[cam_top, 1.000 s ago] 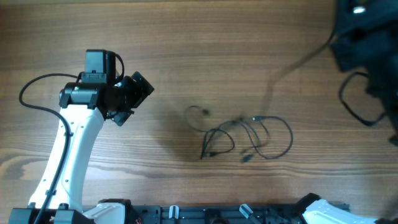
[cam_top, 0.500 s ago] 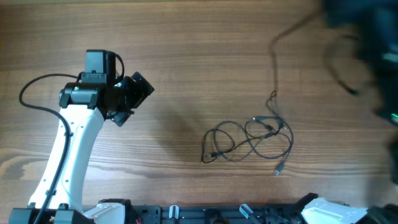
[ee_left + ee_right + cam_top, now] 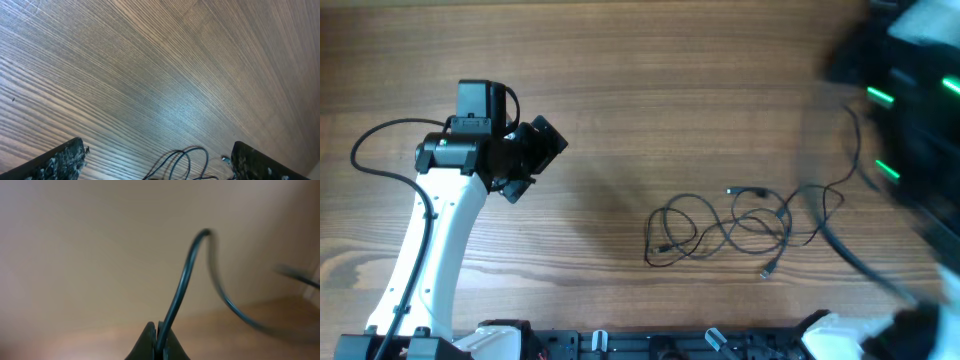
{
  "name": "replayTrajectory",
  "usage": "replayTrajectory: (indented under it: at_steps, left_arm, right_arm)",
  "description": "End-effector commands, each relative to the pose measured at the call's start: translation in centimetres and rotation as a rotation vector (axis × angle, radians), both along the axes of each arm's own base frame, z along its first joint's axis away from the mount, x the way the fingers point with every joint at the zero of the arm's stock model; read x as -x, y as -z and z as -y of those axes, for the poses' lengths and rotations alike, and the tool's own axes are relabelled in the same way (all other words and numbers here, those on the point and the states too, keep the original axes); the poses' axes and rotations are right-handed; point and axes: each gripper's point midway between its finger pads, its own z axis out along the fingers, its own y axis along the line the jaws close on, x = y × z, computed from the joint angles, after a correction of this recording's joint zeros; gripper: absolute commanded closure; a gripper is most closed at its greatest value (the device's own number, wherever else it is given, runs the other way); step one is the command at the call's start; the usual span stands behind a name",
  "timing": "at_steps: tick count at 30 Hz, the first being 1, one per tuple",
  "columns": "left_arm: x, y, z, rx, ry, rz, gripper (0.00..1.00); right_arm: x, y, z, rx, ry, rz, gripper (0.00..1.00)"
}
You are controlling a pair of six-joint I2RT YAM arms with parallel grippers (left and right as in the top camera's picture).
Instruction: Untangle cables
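Observation:
The cables (image 3: 730, 228) lie as loose dark loops right of the table's middle, with a small plug end (image 3: 767, 270) at the front. One strand (image 3: 850, 140) rises from the pile toward my blurred right arm (image 3: 910, 100). My right gripper (image 3: 159, 341) is shut on that dark cable (image 3: 182, 280), lifted well above the table. My left gripper (image 3: 535, 150) hovers open to the left of the pile, apart from it. Between its fingers (image 3: 55, 162) the left wrist view shows cable loops (image 3: 187, 159) on the wood below.
The wooden table (image 3: 640, 60) fills the view. The left arm's thick black lead (image 3: 370, 150) loops at the far left. A dark rail (image 3: 650, 345) runs along the front edge. The right arm is motion-blurred at the right edge.
The right arm has swung down along the right side, pulling its strand. The pile stayed in place, with one strand drawn out to the right. The left arm has not moved.

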Motion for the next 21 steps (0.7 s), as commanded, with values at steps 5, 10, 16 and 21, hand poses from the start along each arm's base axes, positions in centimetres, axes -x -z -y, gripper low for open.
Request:
replayTrajectory:
  at_steps: [5, 10, 16, 21]
  left_arm:
    - [0.0, 0.1, -0.3, -0.01, -0.005, -0.002, 0.04]
    - [0.0, 0.3, -0.3, -0.01, -0.005, -0.008, 0.0]
    - [-0.4, 1.6, -0.2, -0.013, -0.001, -0.044, 0.0]
    - [-0.6, 3.8, -0.2, -0.015, -0.001, -0.109, 0.0]
  right_arm:
    - [-7.6, 11.5, -12.0, -0.009, -0.314, -0.324, 0.96]
    - [-8.3, 14.7, -18.2, -0.137, -0.546, -0.429, 0.92]
    - [-6.2, 17.5, -22.5, -0.18, -0.803, -0.564, 0.82]
    - [-6.1, 18.7, -21.9, -0.084, -0.816, -0.576, 0.17]
